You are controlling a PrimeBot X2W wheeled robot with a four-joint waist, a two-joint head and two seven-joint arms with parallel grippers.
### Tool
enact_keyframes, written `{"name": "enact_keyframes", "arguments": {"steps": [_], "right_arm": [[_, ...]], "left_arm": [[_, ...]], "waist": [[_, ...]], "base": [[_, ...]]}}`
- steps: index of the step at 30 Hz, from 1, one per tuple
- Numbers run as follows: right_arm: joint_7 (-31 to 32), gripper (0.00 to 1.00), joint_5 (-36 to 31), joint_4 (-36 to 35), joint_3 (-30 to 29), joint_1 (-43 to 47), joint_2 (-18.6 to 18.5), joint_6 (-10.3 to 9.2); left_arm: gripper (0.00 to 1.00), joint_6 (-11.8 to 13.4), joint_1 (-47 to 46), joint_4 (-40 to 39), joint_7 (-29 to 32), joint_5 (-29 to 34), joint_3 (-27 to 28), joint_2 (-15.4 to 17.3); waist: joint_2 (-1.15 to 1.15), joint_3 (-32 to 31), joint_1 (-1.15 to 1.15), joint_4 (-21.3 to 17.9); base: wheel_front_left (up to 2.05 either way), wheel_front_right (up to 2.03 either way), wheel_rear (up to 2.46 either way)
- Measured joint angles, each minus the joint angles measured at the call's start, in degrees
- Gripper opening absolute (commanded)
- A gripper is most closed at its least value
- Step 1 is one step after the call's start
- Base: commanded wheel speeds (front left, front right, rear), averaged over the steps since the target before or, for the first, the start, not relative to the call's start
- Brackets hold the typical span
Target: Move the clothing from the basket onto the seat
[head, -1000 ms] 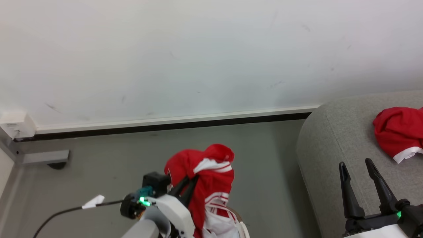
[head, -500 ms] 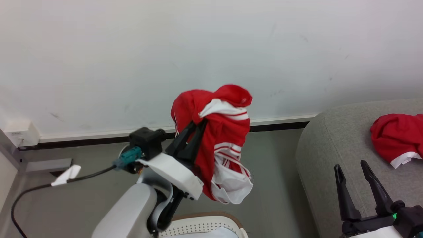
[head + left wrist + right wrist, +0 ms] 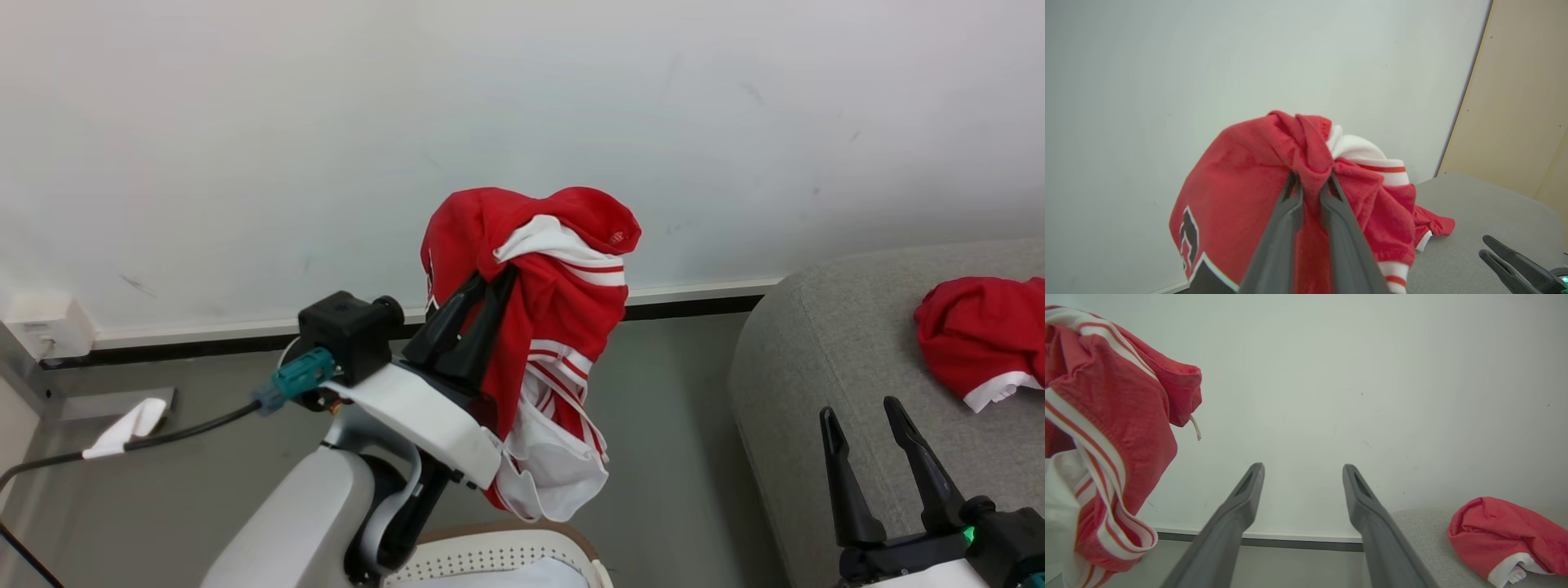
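My left gripper (image 3: pixel 498 282) is shut on a red garment with white stripes (image 3: pixel 555 327), held high in front of the wall above the basket (image 3: pixel 498 555). In the left wrist view its fingers (image 3: pixel 1310 179) pinch a fold of that red garment (image 3: pixel 1241 192). The white basket with its brown rim peeks in at the bottom edge. A second red garment with a white band (image 3: pixel 976 339) lies on the grey seat (image 3: pixel 816 359) at the right. My right gripper (image 3: pixel 861 412) stands open over the seat's front, holding nothing. In the right wrist view its fingertips (image 3: pixel 1303 468) point at the wall.
A white wall with a white and black baseboard (image 3: pixel 694 298) runs behind. Grey floor (image 3: pixel 669 441) lies between the basket and the seat. A black cable with a white tag (image 3: pixel 122 425) trails left of my left arm. A white box (image 3: pixel 45 327) sits at the wall's left.
My left gripper has lifted the striped red garment out of the basket, from near the floor up to in front of the wall. The right gripper has barely moved.
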Motion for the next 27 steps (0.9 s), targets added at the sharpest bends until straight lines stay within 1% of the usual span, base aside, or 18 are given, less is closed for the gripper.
{"name": "enact_keyframes", "arguments": {"steps": [4,10,12,15,19,21,27], "right_arm": [[0.0,1.00,0.1,-0.1,0.6,0.0,-0.1,0.00],[0.0,1.00,0.2,-1.4,3.3,-0.6,-0.6,0.00],[0.0,1.00,0.2,-1.1,5.9,-1.0,-0.8,-0.01],[0.5,1.00,0.2,-0.1,11.7,-2.4,-0.6,0.00],[0.5,1.00,0.5,1.5,17.8,-6.0,0.1,0.00],[0.5,1.00,0.9,2.6,19.7,-8.4,0.6,0.00],[0.4,1.00,1.8,6.5,21.8,-12.6,1.3,0.00]], "left_arm": [[0.00,0.4,0.5,-0.7,0.3,0.0,-0.1,0.2],[0.00,0.5,0.5,-1.0,0.4,-0.1,-0.4,0.1],[0.00,0.5,0.5,-1.0,0.3,-0.1,-0.5,-0.1],[0.00,0.5,0.5,-0.9,0.2,-0.4,-0.9,-0.6],[0.00,0.4,0.4,-0.8,0.3,-0.5,-1.5,-1.2],[0.00,0.2,0.2,-0.7,0.4,-0.5,-2.2,-1.3],[0.00,-0.4,-0.6,-1.3,1.5,-0.4,-4.6,-2.6]], "waist": [[0.00,0.1,0.00,-0.1],[0.00,0.3,0.00,-0.2],[0.00,0.4,0.00,-0.2],[0.00,0.6,0.00,0.0],[0.00,0.9,0.00,0.2],[0.00,1.0,0.00,0.5],[0.00,1.0,0.00,2.8]], "base": [[0.00,0.00,0.00],[0.00,0.00,0.00],[0.00,0.00,0.00],[0.00,0.00,0.00],[0.00,0.00,0.00],[0.00,0.00,0.00],[0.00,0.00,0.00]]}}
